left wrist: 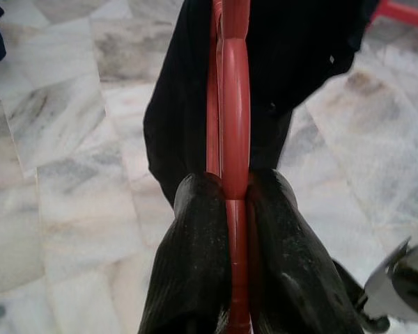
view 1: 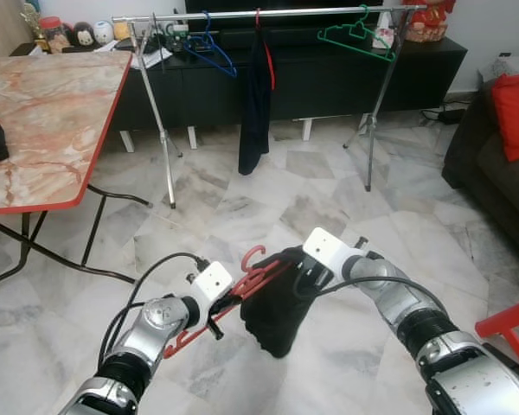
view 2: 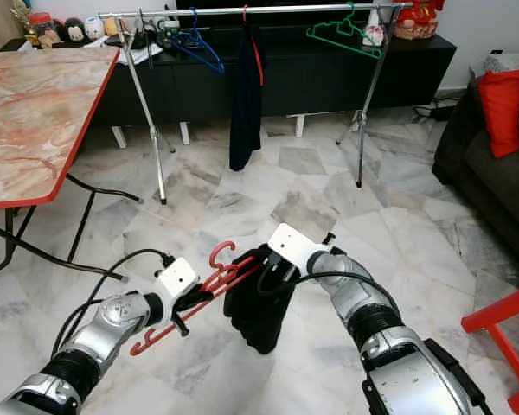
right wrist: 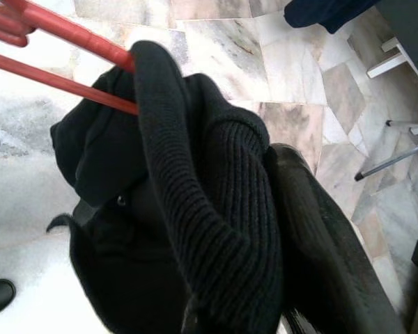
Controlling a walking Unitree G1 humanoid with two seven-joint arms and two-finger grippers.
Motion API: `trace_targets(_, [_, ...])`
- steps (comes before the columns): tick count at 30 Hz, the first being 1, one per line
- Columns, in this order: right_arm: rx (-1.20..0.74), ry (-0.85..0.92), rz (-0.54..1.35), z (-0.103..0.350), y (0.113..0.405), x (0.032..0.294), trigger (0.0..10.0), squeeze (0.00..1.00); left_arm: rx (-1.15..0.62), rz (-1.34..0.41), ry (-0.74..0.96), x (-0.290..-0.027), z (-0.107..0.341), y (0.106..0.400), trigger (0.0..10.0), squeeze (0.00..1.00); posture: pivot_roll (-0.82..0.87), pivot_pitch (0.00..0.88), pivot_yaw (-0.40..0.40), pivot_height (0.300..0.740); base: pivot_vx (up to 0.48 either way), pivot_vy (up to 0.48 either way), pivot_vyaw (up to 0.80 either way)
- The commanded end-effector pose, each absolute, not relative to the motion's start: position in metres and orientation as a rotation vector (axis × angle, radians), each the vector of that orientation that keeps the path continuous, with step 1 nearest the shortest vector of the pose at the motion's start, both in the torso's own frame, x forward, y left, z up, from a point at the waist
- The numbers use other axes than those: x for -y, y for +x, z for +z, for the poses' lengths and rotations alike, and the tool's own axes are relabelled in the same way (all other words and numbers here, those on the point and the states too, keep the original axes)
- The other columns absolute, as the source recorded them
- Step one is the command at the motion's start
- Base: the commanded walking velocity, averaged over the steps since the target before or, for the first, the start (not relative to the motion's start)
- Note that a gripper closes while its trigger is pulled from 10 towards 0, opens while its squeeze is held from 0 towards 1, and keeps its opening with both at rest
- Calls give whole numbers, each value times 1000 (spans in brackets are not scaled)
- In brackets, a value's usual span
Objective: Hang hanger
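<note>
Your two head views look forward and down from above the red hanger (view 1: 242,290), facing the clothes rail (view 1: 268,13) well beyond it; both share hanger, rail and marble floor (view 2: 242,207); each wrist view sits close against the hanger, looking along its own fingers toward the floor.

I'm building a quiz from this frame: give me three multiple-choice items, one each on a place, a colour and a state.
1. Where does the empty green plastic hanger hang?
A. silver clothes rail
B. marble-topped table
C. dark sofa

2. What colour is the hanger that the robot holds?
A. blue
B. red
C. white

3. How is the left gripper?
A. open in the air
B. shut on the hanger
C. resting on the floor

Key: 1 A, its hook is over the rail. 2 B, red bar with black knitted garment on it. 3 B, both fingers pinch the bar.
</note>
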State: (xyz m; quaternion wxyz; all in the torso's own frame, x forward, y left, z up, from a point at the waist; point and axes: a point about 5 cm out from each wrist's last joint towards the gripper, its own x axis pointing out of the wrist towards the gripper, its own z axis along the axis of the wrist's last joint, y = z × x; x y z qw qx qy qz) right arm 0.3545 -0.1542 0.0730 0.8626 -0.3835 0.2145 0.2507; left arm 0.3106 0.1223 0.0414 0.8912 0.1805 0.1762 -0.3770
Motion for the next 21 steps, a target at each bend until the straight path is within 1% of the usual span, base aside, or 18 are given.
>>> trace_targets(1, [-423, -820, 523, 80, 358, 154, 10000, 0, -302, -753, 346, -122, 53, 319, 10000, 0, -75, 24, -52, 740, 0, 0, 0])
trace_targets(4, [-423, -824, 518, 81, 359, 155, 10000, 0, -289, -774, 324, -120, 55, 319, 10000, 0, -75, 24, -52, 740, 0, 0, 0])
trace_targets(5, [-424, -828, 516, 81, 359, 157, 10000, 0, -299, -821, 295, -119, 54, 316, 10000, 0, -75, 24, -52, 740, 0, 0, 0])
trace_targets(8, [-426, -832, 513, 81, 359, 159, 10000, 0, -309, -861, 270, -118, 54, 313, 10000, 0, -75, 24, -52, 740, 0, 0, 0])
trace_targets(9, [-442, -886, 510, 81, 359, 167, 10000, 0, -353, -957, 226, -120, 51, 304, 10000, 0, -75, 24, -52, 740, 0, 0, 0])
trace_targets(12, [-451, -902, 521, 80, 358, 168, 10000, 0, -365, -980, 219, -122, 50, 302, 10000, 0, -72, 25, -52, 740, 0, 0, 0])
trace_targets(13, [-463, -930, 564, 79, 357, 169, 10000, 0, -369, -1007, 200, -123, 51, 300, 10000, 0, -72, 25, -52, 740, 0, 0, 0])
trace_targets(17, [-472, -950, 605, 78, 355, 170, 10000, 0, -369, -1034, 181, -124, 53, 298, 10000, 0, -72, 25, -52, 740, 0, 0, 0])
trace_targets(18, [-482, -987, 646, 77, 354, 171, 10000, 0, -377, -1067, 176, -123, 53, 296, 10000, 0, -69, 23, -53, 740, 0, 0, 0])
trace_targets(21, [-473, -1053, 668, 79, 354, 176, 10000, 0, -390, -1091, 201, -123, 52, 294, 10000, 0, -69, 23, -53, 740, 0, 0, 0])
